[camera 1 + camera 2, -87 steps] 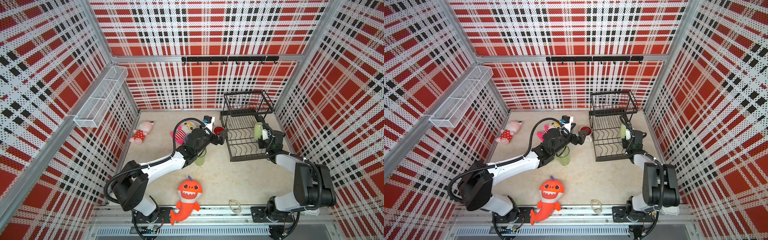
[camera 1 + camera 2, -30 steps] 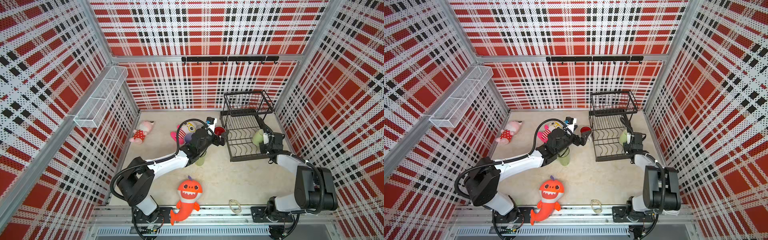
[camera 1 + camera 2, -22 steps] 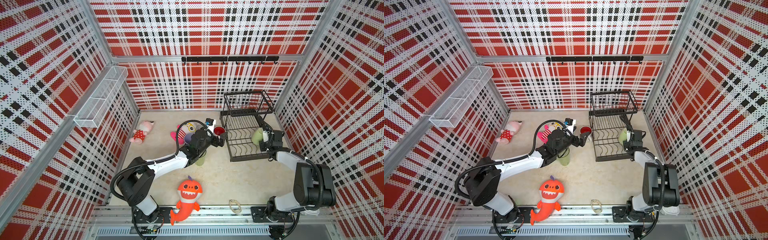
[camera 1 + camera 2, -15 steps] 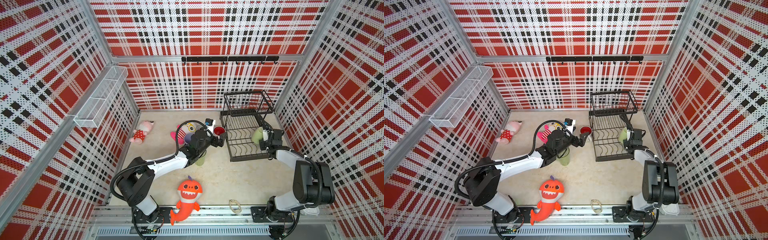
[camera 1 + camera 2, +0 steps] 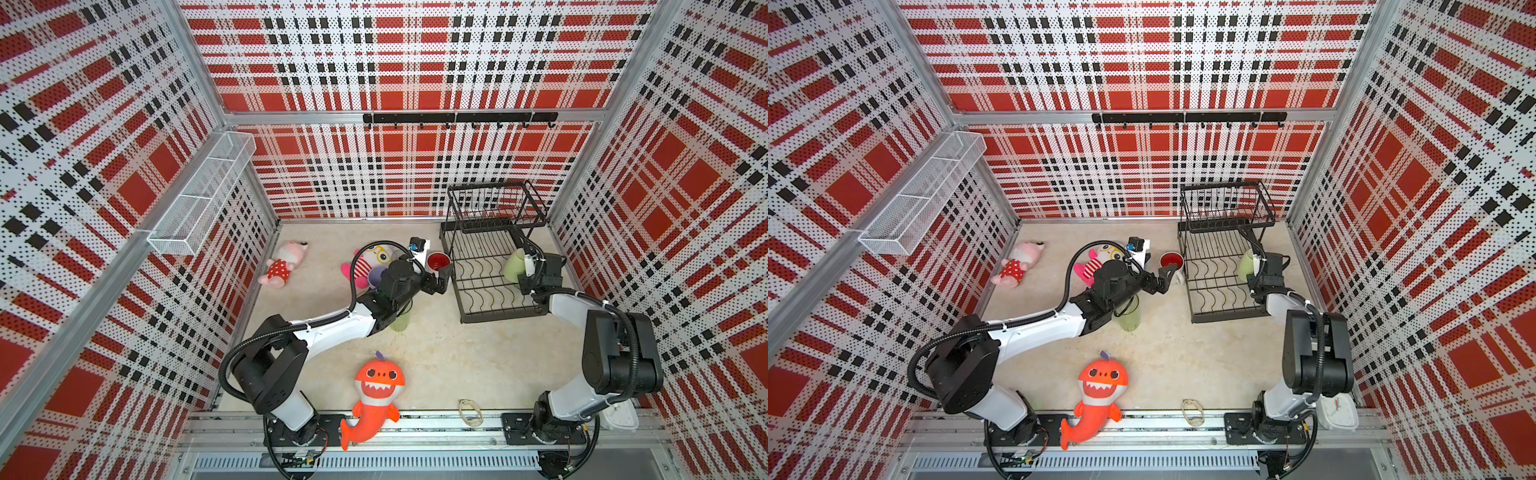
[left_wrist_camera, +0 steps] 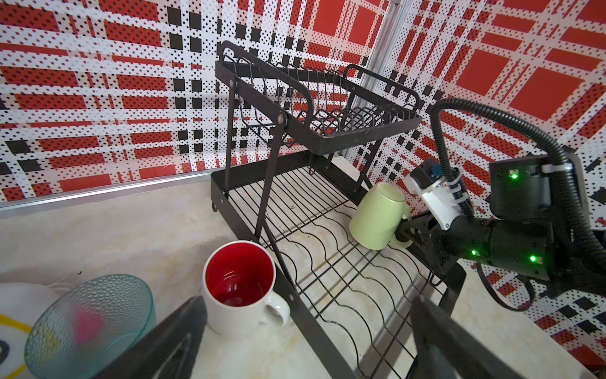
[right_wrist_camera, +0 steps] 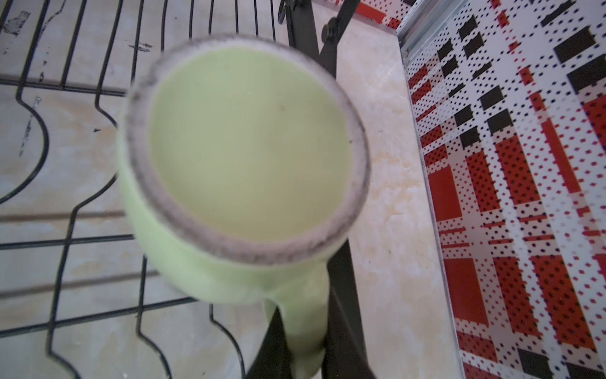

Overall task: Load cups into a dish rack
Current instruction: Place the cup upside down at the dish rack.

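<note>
**One mug going in, the rest waiting**

In both top views the dish rack [image 5: 490,272] is standing at the far right of the worktop [image 5: 440,365]. The right hand [image 5: 524,279] is holding a pale-green mug [image 5: 513,266] over the right side of the lower tier. The left hand [image 5: 441,279] is hovering, spread wide, just beside a white red-lined mug [image 5: 439,262] that is standing against the rack's left edge. A green tumbler [image 5: 400,322] is standing under the left arm. A lavender cup [image 5: 376,276] is peeking out beside a plush toy [image 5: 374,257].

The left wrist view is showing a teal cup [image 6: 88,318] just beside the red-lined mug, both on the worktop. The green mug is tilting mouth down; whether it is touching the wires I cannot tell.

The right wrist view is showing the fingers [image 7: 270,354] pinching that mug's handle.

As I judge it, loading is barely beginning: no cup is sitting free in the rack, one is being set, and at least four are waiting.
</note>
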Tool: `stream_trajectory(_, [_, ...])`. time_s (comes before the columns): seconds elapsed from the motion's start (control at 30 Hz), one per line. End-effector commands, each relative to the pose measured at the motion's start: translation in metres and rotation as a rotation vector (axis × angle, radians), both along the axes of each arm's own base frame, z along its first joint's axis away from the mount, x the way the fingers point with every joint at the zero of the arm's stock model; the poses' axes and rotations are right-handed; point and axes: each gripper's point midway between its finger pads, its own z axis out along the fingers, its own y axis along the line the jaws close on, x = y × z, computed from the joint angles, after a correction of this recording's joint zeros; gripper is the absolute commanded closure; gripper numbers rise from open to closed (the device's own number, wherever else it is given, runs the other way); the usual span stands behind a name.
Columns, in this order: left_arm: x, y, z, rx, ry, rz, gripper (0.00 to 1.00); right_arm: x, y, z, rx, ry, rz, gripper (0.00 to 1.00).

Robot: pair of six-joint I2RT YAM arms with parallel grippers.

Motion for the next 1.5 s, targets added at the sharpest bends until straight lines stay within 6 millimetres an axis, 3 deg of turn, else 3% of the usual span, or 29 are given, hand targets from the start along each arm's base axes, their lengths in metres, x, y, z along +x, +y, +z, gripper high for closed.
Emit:
stream_trajectory(0.0, [0.000,0.008,0.014,-0.020,-0.023,0.020,0.00,0.019,-0.008,0.027,-0.056,-0.121,0.004,0.97])
stream_trajectory(0.47, [0.001,0.009,0.011,-0.014,-0.020,0.026,0.00,0.025,-0.021,0.029,-0.002,-0.116,-0.122,0.98])
stream_trajectory(0.7, [0.001,0.007,0.005,-0.008,-0.009,0.019,0.00,0.017,-0.018,0.030,0.040,-0.165,-0.188,0.98])
stream_trajectory(0.97, [0.000,0.011,-0.003,0.004,0.000,0.033,0.01,0.010,-0.007,0.029,-0.038,-0.187,-0.139,0.99])
stream_trajectory(1.47, [0.002,0.012,-0.001,-0.017,-0.014,0.041,0.01,-0.017,0.012,0.064,-0.355,-0.393,-0.104,1.00])
